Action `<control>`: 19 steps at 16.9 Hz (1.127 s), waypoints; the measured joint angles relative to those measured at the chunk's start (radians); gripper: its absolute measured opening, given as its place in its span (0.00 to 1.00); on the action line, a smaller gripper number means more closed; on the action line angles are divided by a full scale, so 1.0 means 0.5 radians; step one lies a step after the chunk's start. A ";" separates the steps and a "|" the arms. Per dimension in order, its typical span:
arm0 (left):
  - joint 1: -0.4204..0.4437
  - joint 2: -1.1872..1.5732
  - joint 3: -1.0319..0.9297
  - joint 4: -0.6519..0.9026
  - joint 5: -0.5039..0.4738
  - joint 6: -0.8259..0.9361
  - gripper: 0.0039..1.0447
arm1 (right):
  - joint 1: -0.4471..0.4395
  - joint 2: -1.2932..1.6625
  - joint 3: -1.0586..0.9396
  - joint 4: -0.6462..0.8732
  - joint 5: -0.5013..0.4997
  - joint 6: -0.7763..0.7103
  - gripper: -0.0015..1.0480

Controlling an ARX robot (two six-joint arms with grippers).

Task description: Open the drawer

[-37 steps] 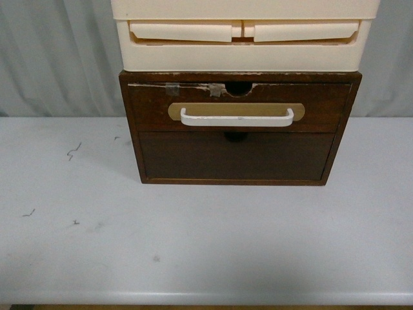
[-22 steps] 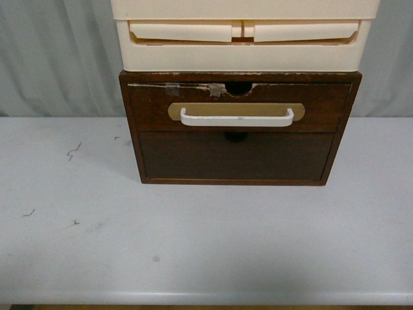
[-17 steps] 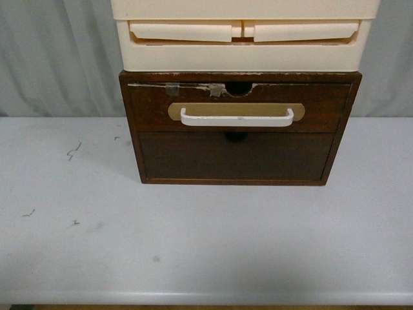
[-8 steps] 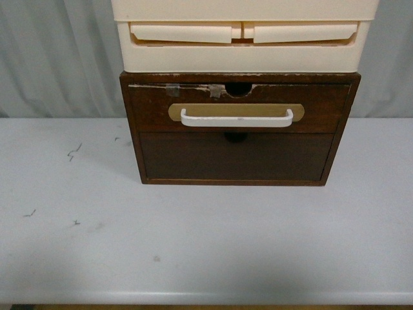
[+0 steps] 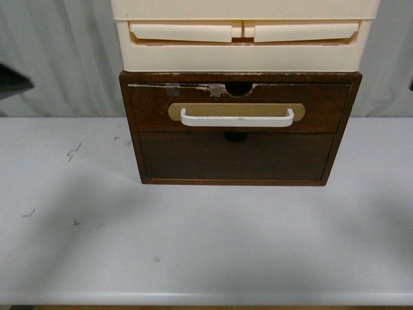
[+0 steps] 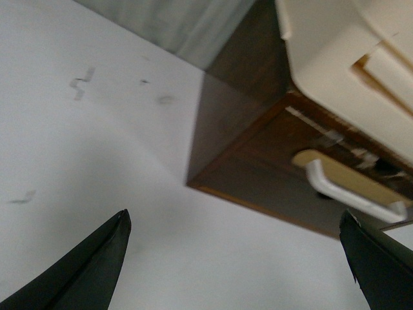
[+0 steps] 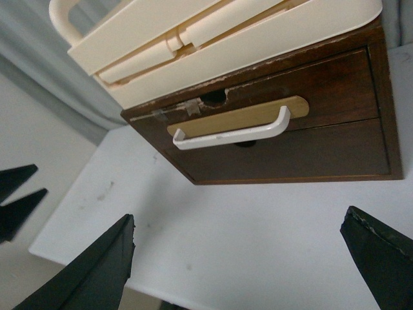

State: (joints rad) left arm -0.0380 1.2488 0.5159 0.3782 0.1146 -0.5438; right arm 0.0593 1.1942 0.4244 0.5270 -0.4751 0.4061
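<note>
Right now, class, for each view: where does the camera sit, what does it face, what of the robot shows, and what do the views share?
Front: on the body, facing the drawer head-on across the table; a dark sliver of left arm shows.
Left wrist: on the left arm, viewing the drawer from the left; left gripper, open, shows.
Right wrist: on the right arm, viewing it from the right; right gripper, open, shows.
Shared: all show the handle.

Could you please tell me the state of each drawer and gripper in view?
Drawer: shut, front flush with the cabinet.
White handle: untouched.
Cream plastic drawers: shut.
Left gripper: open, fingers wide apart, empty.
Right gripper: open, fingers wide apart, empty.
</note>
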 joint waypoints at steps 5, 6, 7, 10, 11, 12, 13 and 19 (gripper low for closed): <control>-0.123 0.817 0.301 0.559 0.415 -0.832 0.94 | 0.091 0.786 0.148 0.737 -0.034 0.689 0.94; -0.153 0.919 0.351 0.628 0.448 -0.935 0.94 | 0.092 0.925 0.195 0.890 -0.033 0.808 0.94; -0.179 0.983 0.401 0.650 0.475 -1.015 0.94 | 0.101 1.058 0.244 1.006 -0.026 0.936 0.94; -0.256 1.183 0.559 0.690 0.506 -1.157 0.94 | 0.160 1.393 0.405 1.094 0.069 1.106 0.94; -0.279 1.251 0.607 0.701 0.507 -1.190 0.94 | 0.186 1.473 0.454 1.104 0.113 1.141 0.94; -0.298 1.307 0.640 0.726 0.513 -1.234 0.94 | 0.210 1.545 0.515 1.105 0.134 1.158 0.94; -0.308 1.344 0.663 0.755 0.526 -1.275 0.94 | 0.230 1.610 0.568 1.166 0.150 1.193 0.94; -0.340 1.552 0.844 0.803 0.597 -1.414 0.94 | 0.330 1.881 0.951 1.115 0.285 1.334 0.94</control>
State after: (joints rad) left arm -0.2081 2.0247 0.9379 0.7795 0.4129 -1.2507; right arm 0.2245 2.1349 0.8997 1.0847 -0.3325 1.0733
